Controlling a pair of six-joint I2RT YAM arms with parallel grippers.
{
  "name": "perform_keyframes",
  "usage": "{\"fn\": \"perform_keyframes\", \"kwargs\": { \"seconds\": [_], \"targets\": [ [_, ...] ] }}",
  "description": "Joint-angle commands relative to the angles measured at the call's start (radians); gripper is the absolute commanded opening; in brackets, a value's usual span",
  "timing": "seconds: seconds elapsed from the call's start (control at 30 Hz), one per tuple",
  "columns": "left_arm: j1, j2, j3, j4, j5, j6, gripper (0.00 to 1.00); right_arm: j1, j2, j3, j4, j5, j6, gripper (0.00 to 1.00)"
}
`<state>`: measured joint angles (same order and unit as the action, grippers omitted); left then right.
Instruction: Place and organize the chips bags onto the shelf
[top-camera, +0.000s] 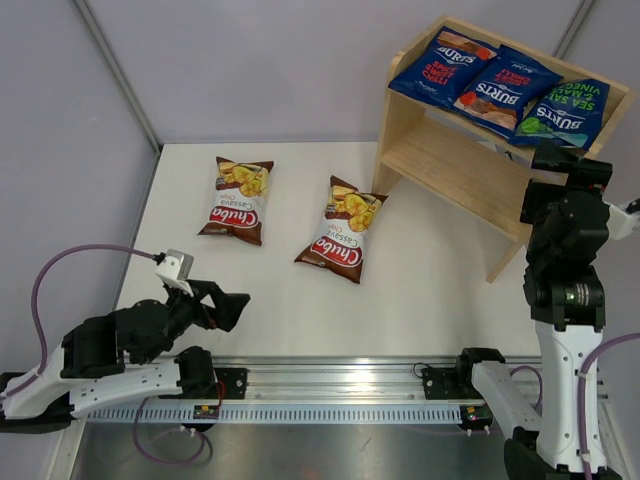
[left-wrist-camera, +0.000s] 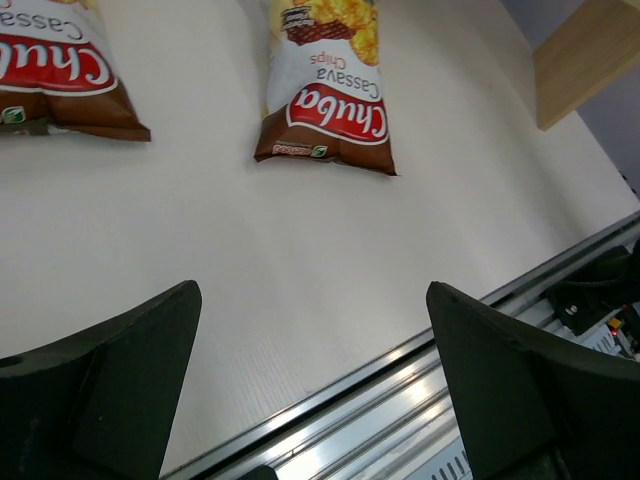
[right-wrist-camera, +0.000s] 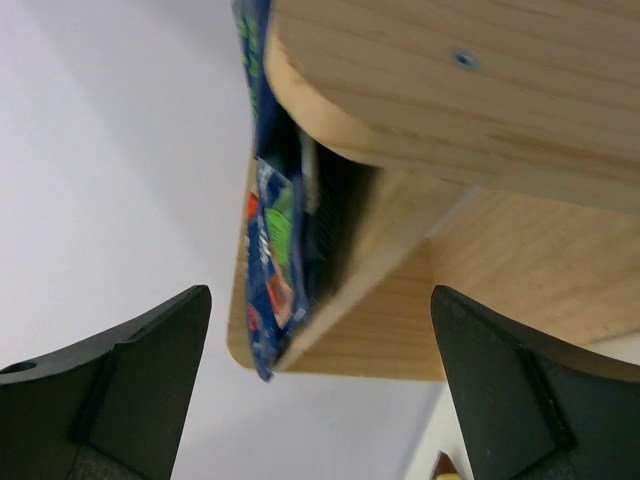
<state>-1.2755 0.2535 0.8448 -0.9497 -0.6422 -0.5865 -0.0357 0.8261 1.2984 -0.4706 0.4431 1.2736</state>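
Left gripper (left-wrist-camera: 312, 290): fingers wide apart, empty, high over the white table (top-camera: 430, 290).
First brown-and-white glossy Chuba bag (top-camera: 237, 200), second Chuba bag (top-camera: 343, 232): flat on the table, apart.
Light wooden two-tier shelf (top-camera: 450, 165): on its top tier, first red-accented dark blue Burts bag (top-camera: 440, 65), second red-accented Burts bag (top-camera: 503, 90), green-accented Burts bag (top-camera: 562, 112).
Right gripper (right-wrist-camera: 320, 295): wide apart, empty, beside the green-accented Burts bag.
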Motion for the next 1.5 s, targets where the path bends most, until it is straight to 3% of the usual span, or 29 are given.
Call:
{"fn": "perform_keyframes", "kwargs": {
  "seconds": [0.0,0.17,0.2,0.3,0.33,0.47,0.5,0.53,0.63,0.73,0.9,0.93,0.97,1.1,1.2,1.33,1.47],
  "targets": [
    [-0.005,0.053,0.043,-0.064,-0.152,-0.090,0.99,-0.004,-0.109,-0.118,-0.066,-0.093,-0.074,0.99],
    [-0.004,0.136,0.063,-0.089,-0.192,-0.113,0.99,-0.004,-0.280,-0.255,-0.056,-0.340,-0.331,1.00],
    [-0.002,0.191,0.069,-0.092,-0.191,-0.116,0.99,-0.004,-0.289,-0.269,-0.054,-0.507,-0.402,0.99],
    [-0.002,0.343,0.102,-0.092,-0.131,-0.190,0.99,-0.004,-0.277,-0.358,-0.078,-0.746,-0.594,0.99],
    [-0.002,0.374,0.094,-0.002,-0.064,-0.176,0.99,-0.004,-0.268,-0.378,-0.098,-0.774,-0.673,0.99],
    [0.022,0.541,0.046,0.231,-0.013,-0.089,0.99,-0.004,-0.330,-0.496,-0.204,-0.744,-0.760,0.99],
    [0.050,0.578,0.051,0.262,0.012,-0.072,0.99,-0.004,-0.344,-0.511,-0.214,-0.726,-0.772,0.99],
    [0.145,0.643,0.054,0.329,0.127,-0.034,0.99,-0.004,-0.354,-0.525,-0.239,-0.710,-0.792,0.99],
    [0.372,0.691,0.024,0.494,0.373,0.034,0.99,-0.004,-0.323,-0.536,-0.199,-0.785,-0.764,0.99],
    [0.532,0.707,0.000,0.589,0.474,0.094,0.99,-0.004,-0.305,-0.522,-0.200,-0.730,-0.643,0.99],
    [0.686,0.843,0.033,0.686,0.636,0.178,0.99,-0.004,-0.317,-0.571,-0.067,-1.044,-0.601,0.99],
    [0.724,0.874,0.052,0.701,0.741,0.224,0.99,-0.004,-0.324,-0.608,0.013,-1.111,-0.579,0.99],
    [0.743,0.903,0.065,0.712,0.780,0.241,0.99,-0.004,-0.332,-0.628,0.050,-1.224,-0.556,0.99],
    [0.833,1.117,0.170,0.730,0.936,0.280,0.99,-0.004,-0.416,-0.708,0.194,-1.386,-0.436,1.00],
    [0.879,1.272,0.264,0.756,1.048,0.283,0.99,-0.004,-0.478,-0.725,0.198,-1.426,-0.450,0.99],
    [0.897,1.470,0.399,0.779,1.188,0.292,0.99,-0.004,-0.513,-0.694,0.058,-1.425,-0.517,0.99],
    [0.898,1.627,0.532,0.798,1.259,0.286,0.99,-0.004,-0.539,-0.715,0.036,-1.425,-0.508,0.98]
  ]
}}
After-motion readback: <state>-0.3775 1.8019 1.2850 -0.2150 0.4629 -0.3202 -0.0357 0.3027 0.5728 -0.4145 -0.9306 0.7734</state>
